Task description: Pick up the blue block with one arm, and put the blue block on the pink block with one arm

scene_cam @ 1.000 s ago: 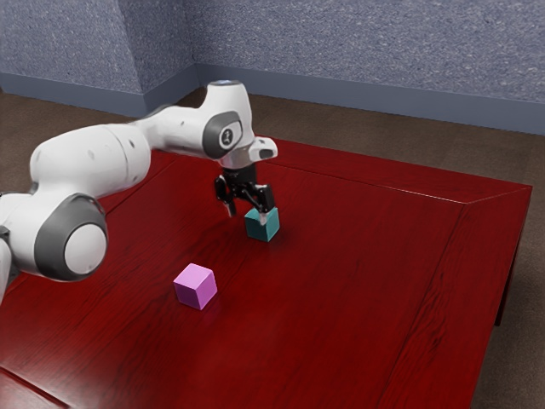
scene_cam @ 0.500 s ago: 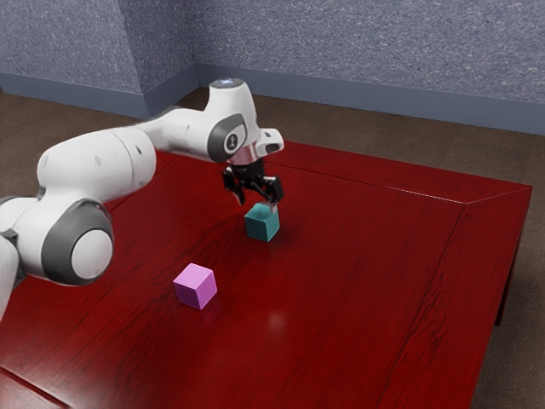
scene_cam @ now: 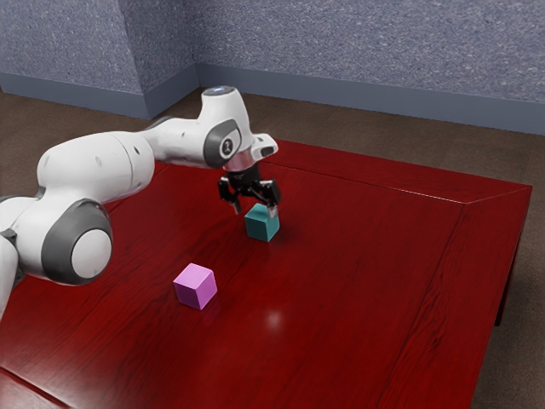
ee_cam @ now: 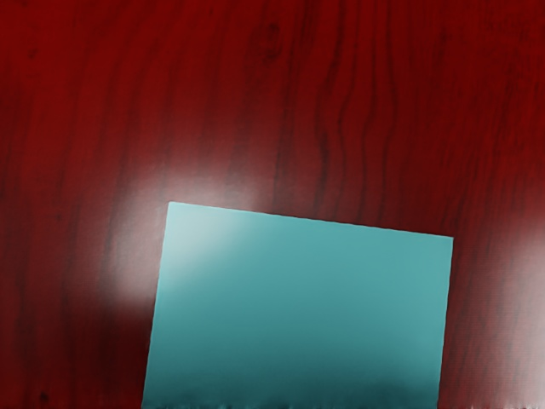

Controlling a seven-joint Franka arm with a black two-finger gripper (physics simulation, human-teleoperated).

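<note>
- The end effector hangs right over the blue block with its fingers spread apart and nothing clamped. The tips look about level with the block's top, but I can't call it closer than that.
- The blue block sits flat on the red worktop. The pink block is well apart from it, nearer the camera and toward the exterior view's left.
- So I'd say the step in hand is the grab, and none of the stacking has happened yet.
- In the wrist view the block's edges run a bit skewed. I'd turn the hand square to its faces first, otherwise closing could twist the block.
- Go straight down so one finger lands on each side, with the block centred between them.
- Get low enough to grip the sides around mid-height, not just the top edge, and stop before the tips hit the worktop.
- Close gently, then lift straight up before heading for the pink one.
</note>
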